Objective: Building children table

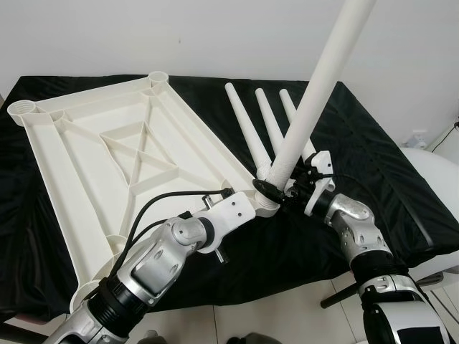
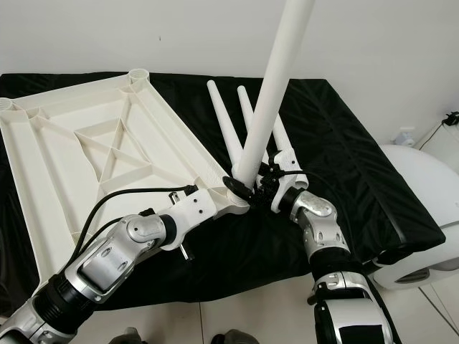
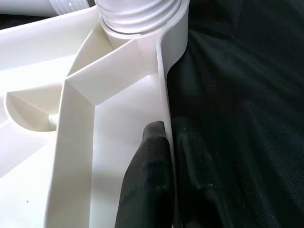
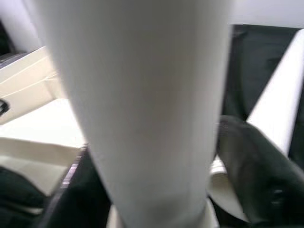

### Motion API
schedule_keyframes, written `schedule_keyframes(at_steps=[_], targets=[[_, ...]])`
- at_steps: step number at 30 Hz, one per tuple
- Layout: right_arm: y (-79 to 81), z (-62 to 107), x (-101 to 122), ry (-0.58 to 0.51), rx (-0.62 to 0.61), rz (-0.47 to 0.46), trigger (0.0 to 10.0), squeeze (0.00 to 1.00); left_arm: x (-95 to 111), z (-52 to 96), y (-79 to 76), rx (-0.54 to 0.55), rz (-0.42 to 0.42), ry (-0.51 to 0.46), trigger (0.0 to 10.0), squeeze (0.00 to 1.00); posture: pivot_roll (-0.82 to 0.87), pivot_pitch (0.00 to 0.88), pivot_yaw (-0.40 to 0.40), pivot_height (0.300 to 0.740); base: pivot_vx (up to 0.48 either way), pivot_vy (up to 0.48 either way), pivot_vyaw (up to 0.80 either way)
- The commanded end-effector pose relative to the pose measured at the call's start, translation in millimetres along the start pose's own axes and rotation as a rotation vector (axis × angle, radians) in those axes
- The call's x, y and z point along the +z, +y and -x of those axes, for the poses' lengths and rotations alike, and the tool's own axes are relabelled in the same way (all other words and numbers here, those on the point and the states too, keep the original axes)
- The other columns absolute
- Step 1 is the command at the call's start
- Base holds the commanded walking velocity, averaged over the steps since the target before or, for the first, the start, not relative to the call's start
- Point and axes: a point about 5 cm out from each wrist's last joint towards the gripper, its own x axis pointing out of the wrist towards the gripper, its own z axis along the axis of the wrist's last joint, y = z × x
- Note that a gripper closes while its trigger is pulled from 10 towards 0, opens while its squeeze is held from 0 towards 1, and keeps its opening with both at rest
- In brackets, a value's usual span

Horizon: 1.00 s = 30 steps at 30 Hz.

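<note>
One long white plastic leg (image 1: 315, 93), clamped by the right gripper (image 1: 305, 180), enters the upturned white tabletop (image 1: 107, 143) corner socket; left gripper (image 3: 166, 156) pinches its rim. Tilt risks cross-threading.

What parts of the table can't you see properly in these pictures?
- The top end of the upright table leg: cut off by the upper edge in both eye views.
- The corner socket the leg enters: covered by the left gripper and right gripper in the eye views; cropped in the left wrist view.
- The tabletop's near left corner: hidden behind the left arm.
- Leg surface: blurred in the right wrist view.
</note>
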Motion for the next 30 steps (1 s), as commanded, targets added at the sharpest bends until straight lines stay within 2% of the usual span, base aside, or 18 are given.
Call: schedule_keyframes(at_steps=[1,13,14,15,22,30], targets=[[1.0,5.7,-8.0,0.029,0.02,-0.011,0.0,0.0,-8.3,-5.2,-14.0,-0.114,0.007,0.035,10.0,0.0,0.02,0.0,-0.087,0.74,0.0,0.0,0.0],[2.9,9.1,-7.7,0.004,0.026,-0.016,0.0,0.0,-7.7,-5.5,-14.6,-0.119,0.005,0.032,10.0,0.0,0.01,0.0,-0.087,0.74,0.0,0.0,0.0],[3.2,9.2,-7.3,-0.001,0.023,-0.017,1.6,0.0,-7.7,-5.5,-14.8,-0.119,0.006,0.032,10.0,0.0,0.01,0.0,-0.087,0.74,0.0,0.0,0.0],[3.6,8.8,-6.9,-0.006,0.01,-0.025,10.0,0.0,-7.7,-5.5,-15.1,-0.119,0.007,0.032,10.0,0.0,0.01,0.0,-0.088,0.74,0.0,0.0,0.0],[9.7,2.6,-1.5,-0.05,-0.042,-0.057,10.0,0.0,-8.0,-5.3,-16.0,-0.121,0.009,0.032,10.0,0.0,0.01,0.0,-0.091,0.74,0.0,0.0,0.0],[19.8,-13.0,8.2,-0.125,-0.195,-0.071,10.0,0.0,-8.4,-5.8,-16.5,-0.122,0.008,0.033,10.0,0.0,0.01,0.0,-0.093,0.74,0.0,0.0,0.0]])
